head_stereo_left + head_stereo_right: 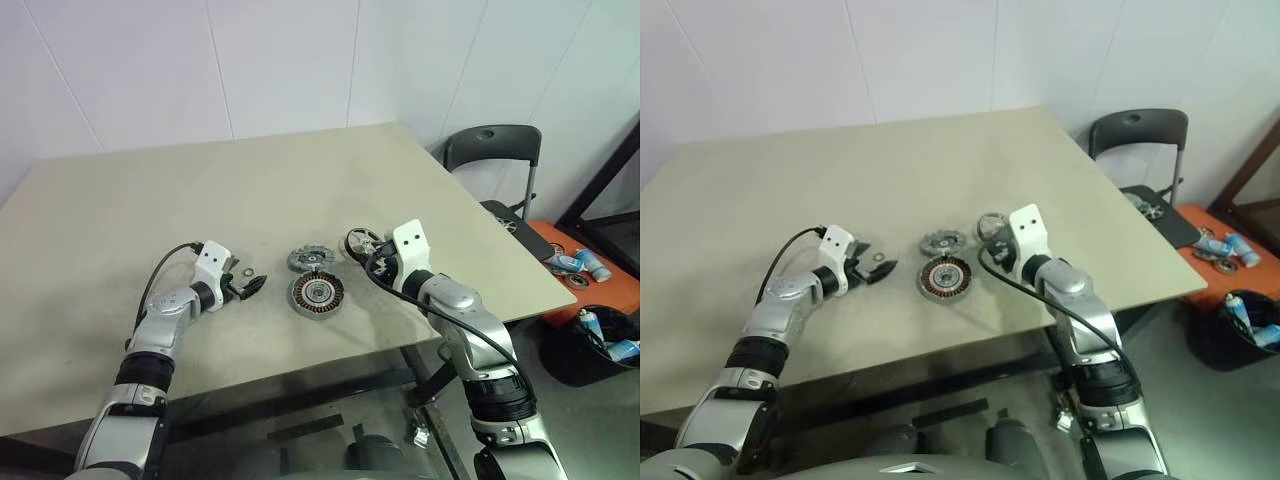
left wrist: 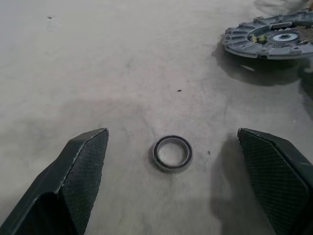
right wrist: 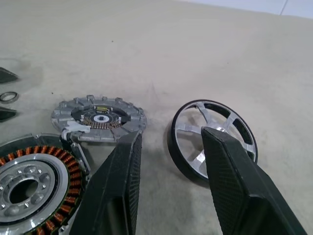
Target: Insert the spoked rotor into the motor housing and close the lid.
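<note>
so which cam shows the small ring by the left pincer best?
Left wrist view: the ring lies flat on the table, sharp and unblocked, between the open left pincer's fingers. In the head views it is a tiny loop at the fingertips. The right wrist view shows it at the frame edge.

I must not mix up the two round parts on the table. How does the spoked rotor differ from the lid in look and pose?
The spoked rotor is shiny silver with thin spokes, open gaps and a dark rim; the lid is dull grey with a notched edge. The spoked rotor stands tilted on its edge, the right claw's finger in front of it; the lid lies flat, untouched. Both are round and similar in width.
</note>
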